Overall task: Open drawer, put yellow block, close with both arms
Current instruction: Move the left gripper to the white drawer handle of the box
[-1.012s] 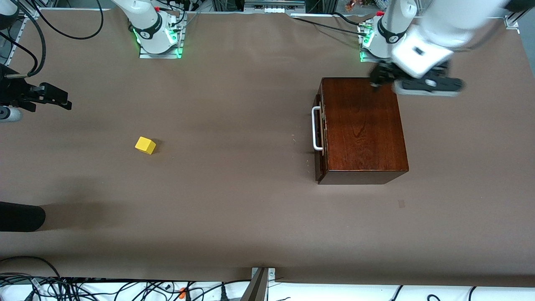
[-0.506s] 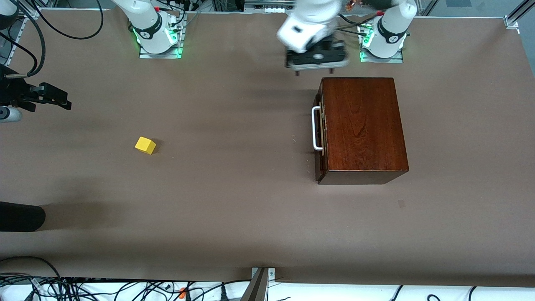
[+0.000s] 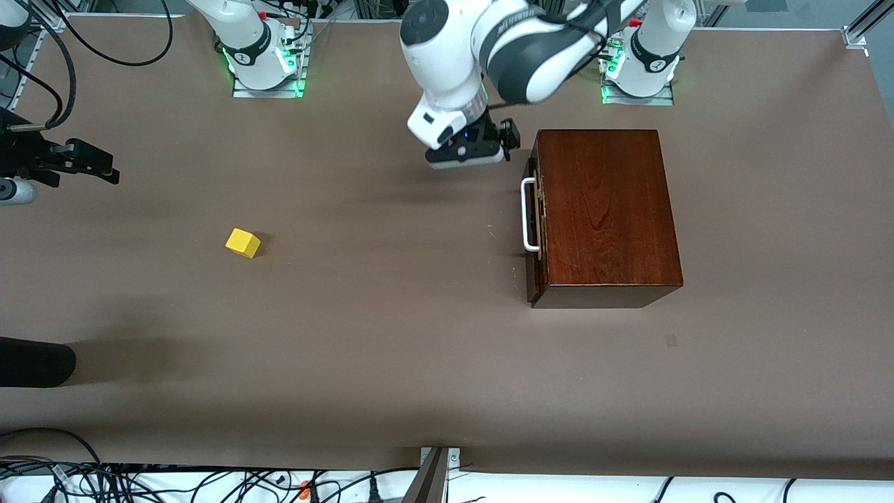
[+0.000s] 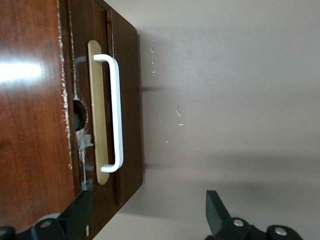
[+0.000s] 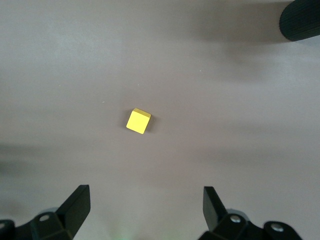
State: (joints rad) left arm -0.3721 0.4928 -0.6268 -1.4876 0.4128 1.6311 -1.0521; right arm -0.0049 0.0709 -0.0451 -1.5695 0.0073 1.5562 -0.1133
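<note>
over the bare table just beside the far end of the drawer front, our left gripper (image 3: pixel 466 152) hangs with its fingers spread wide and nothing between them. a second ago it was over the far corner of the wooden box (image 3: pixel 606 209) at the left arm's end of the table; since then the arm has swung across the box and come down in front of it. the left wrist view now looks along the white loop handle (image 4: pixel 116 112), with one open finger (image 4: pixel 80 212) over the box's edge and the other over the table.

we judge this as lining up for the handle: the drawer (image 3: pixel 532 230) is shut, so opening is the step in hand, and the gripper has yet to reach the handle.

our right gripper (image 5: pixel 145 210) waits high at the right arm's end of the table, fingers apart, looking down on the yellow block (image 3: pixel 243 243). the block lies untouched on the table, well apart from the box, exactly where it was a second ago.
</note>
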